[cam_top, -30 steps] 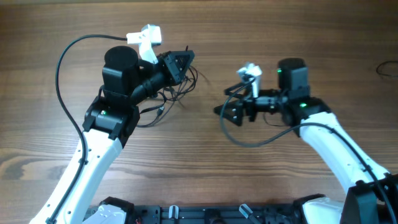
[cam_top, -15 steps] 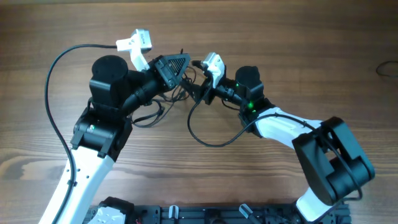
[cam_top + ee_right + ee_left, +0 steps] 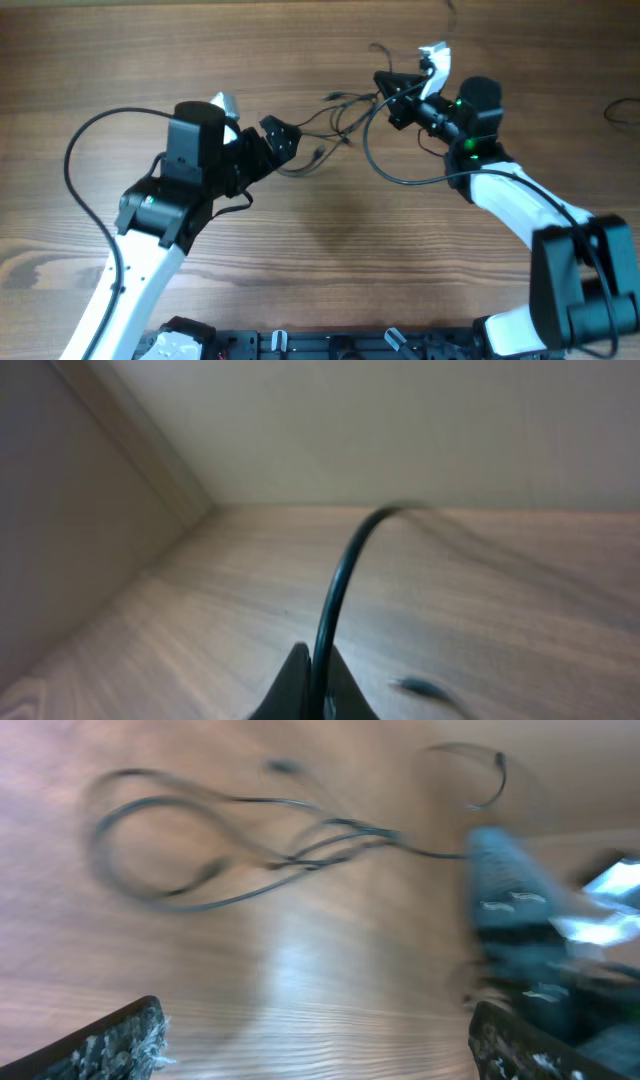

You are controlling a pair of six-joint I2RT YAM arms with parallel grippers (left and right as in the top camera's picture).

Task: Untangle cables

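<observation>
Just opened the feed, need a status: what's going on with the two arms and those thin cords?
Cable untangling, mid-task. The right gripper is shut on one strand of the cables toward the far side of the table; its wrist view shows the cord pinched between the fingers. The other cords lie in loose loops running toward the left gripper, which is open and holds nothing. The strands cross in the middle, so they are not yet apart.
</observation>
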